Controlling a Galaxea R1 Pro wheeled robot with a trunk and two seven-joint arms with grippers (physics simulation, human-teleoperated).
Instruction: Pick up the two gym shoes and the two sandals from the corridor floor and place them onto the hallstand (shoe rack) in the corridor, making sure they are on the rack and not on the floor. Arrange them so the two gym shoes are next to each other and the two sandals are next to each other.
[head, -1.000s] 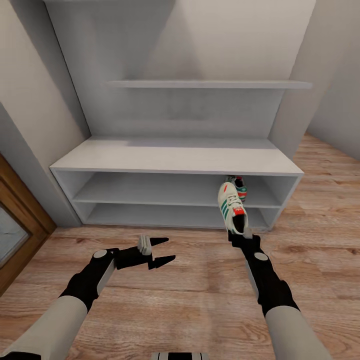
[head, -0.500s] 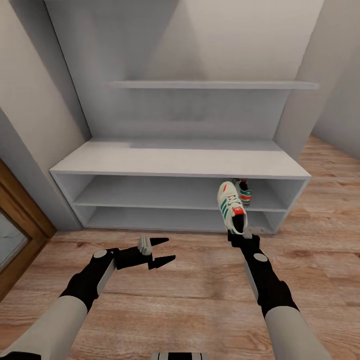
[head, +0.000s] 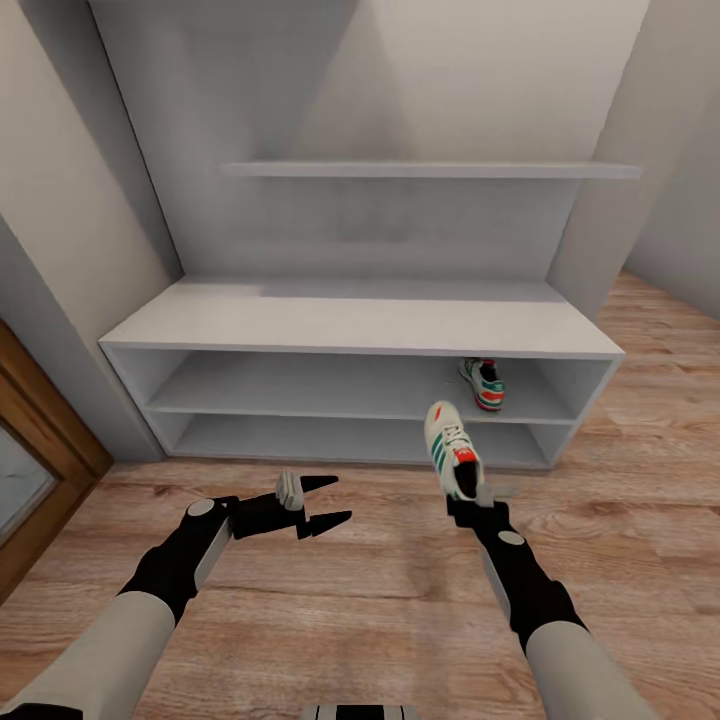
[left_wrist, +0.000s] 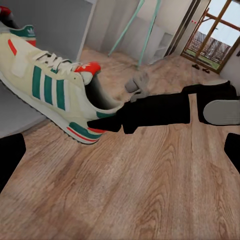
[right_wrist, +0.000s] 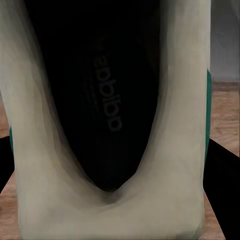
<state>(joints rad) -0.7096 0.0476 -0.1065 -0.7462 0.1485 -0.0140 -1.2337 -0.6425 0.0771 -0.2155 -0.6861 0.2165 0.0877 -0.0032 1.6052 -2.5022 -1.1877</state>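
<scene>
Below the hallstand (head: 360, 322), right end effector (head: 470, 497) gripping gym shoe (head: 449, 448) has apparently lowered.

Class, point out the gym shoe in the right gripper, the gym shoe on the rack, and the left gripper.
held gym shoe (head: 450, 462), head view, laced upper.
shelved gym shoe (head: 485, 384), head view, its upper.
left gripper (head: 322, 503), head view, between its open fingertips.

Light was soft and even, with no glare. The hallstand (head: 360, 325) carried faint grey shading under its upper shelf, its lower tiers dimmer. Straight edges bowed toward the head view's borders. Between the right gripper's (head: 472, 497) jaws, the gym shoe's (right_wrist: 110, 125) dark opening sat close and blurred. Daylight glowed through a far window (left_wrist: 220, 30).
</scene>
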